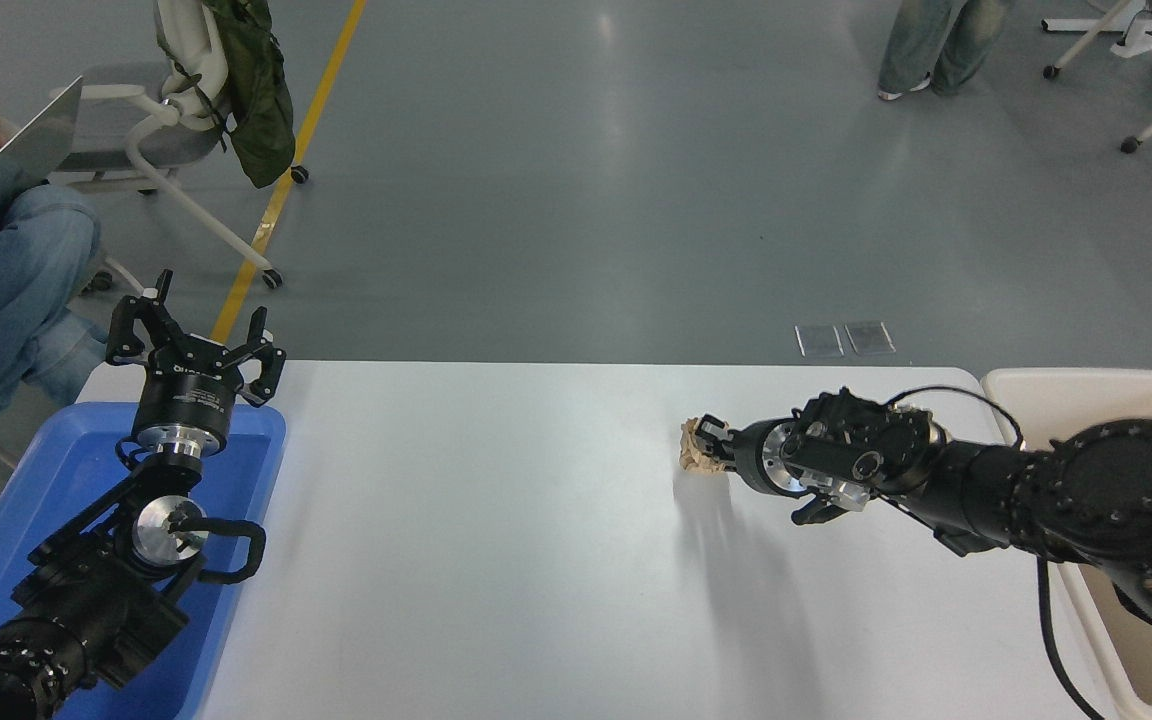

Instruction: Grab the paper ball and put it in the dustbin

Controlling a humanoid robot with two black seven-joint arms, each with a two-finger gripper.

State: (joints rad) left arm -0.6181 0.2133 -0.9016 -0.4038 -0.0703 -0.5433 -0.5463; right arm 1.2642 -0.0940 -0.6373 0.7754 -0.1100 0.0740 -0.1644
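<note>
While the right arm reaches in from the right edge and stretches leftward over the white table (496, 560), its gripper (708, 444) is closed on the paper ball (693, 455), a tan crumpled wad pinched at the very tip. The ball sits at the gripper's far-left end, past the fingertips on the side away from the arm, and a soft shadow falls on the tabletop below it and toward the camera; whether the ball touches the surface cannot be told for certain. It is right of the table's middle, nearer the far edge than the near one.

Off the table's right end stands the dustbin (1086, 385), cream-coloured, its rounded rim just beside the table's corner; the right arm's elbow crosses in front of it. The ball is well apart from the bin, with the arm's own length between them. Between the ball and the blue tray (56, 450) at the left end the tabletop is bare and white.

The left gripper (194, 338) is parked at the lower left, above the tray's far edge, pointing away from the camera with its fingers spread open.

One paper ball, one bin, one tray, two arms. Beyond the table there is grey floor; a person with a laptop sits at the upper left, and another person's legs show at the top right.
</note>
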